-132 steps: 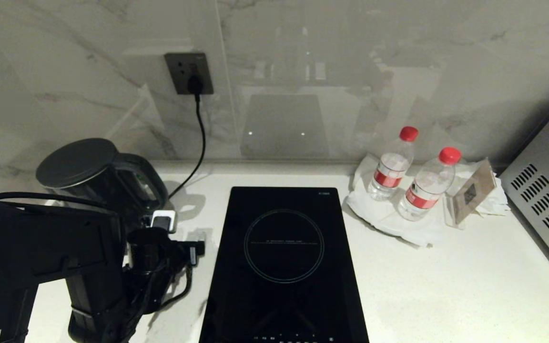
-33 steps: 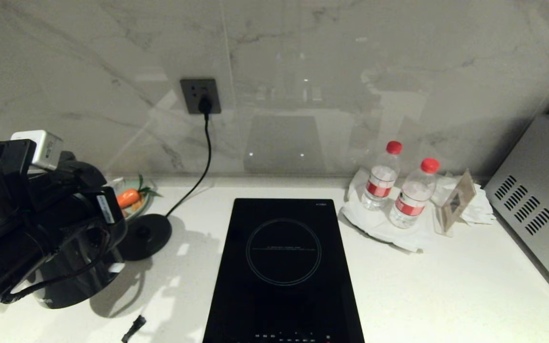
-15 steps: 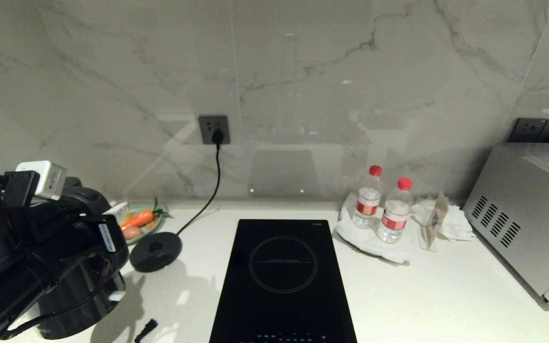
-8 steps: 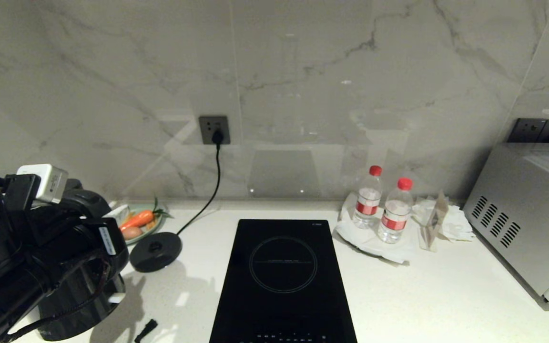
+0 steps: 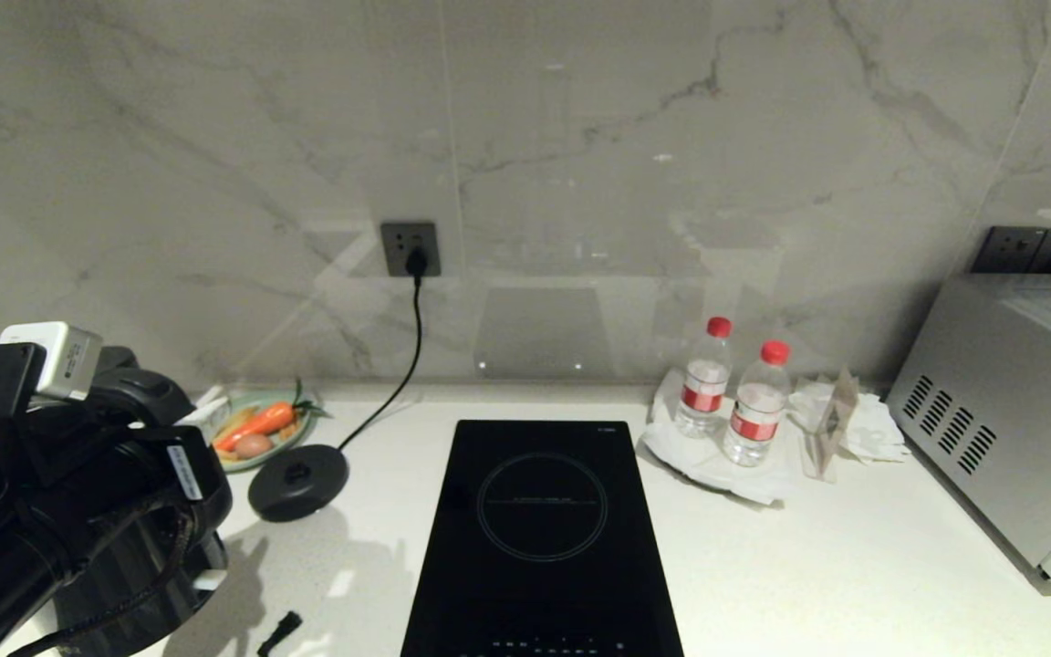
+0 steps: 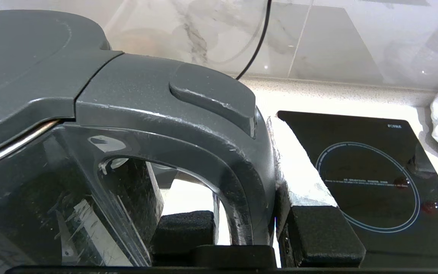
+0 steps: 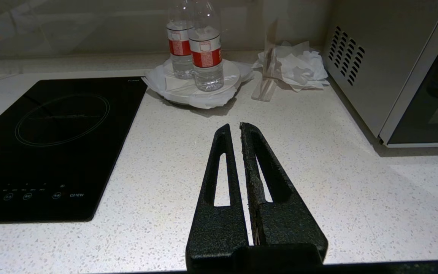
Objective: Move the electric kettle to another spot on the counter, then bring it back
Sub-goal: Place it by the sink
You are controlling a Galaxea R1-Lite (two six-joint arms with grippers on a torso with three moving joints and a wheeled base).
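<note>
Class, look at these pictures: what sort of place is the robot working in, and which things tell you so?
Most likely a kitchen: an induction hob set in a white counter, a kettle, and a microwave-like oven.

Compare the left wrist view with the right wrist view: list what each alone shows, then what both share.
Left wrist only: the left gripper shut on the electric kettle at its loop handle.
Right wrist only: the right gripper, shut and empty, two water bottles, crumpled tissue, a steel appliance.
Both: the counter and induction hob.

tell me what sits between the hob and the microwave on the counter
In the head view, two water bottles on a white cloth, then a small card stand with crumpled tissue.
</note>
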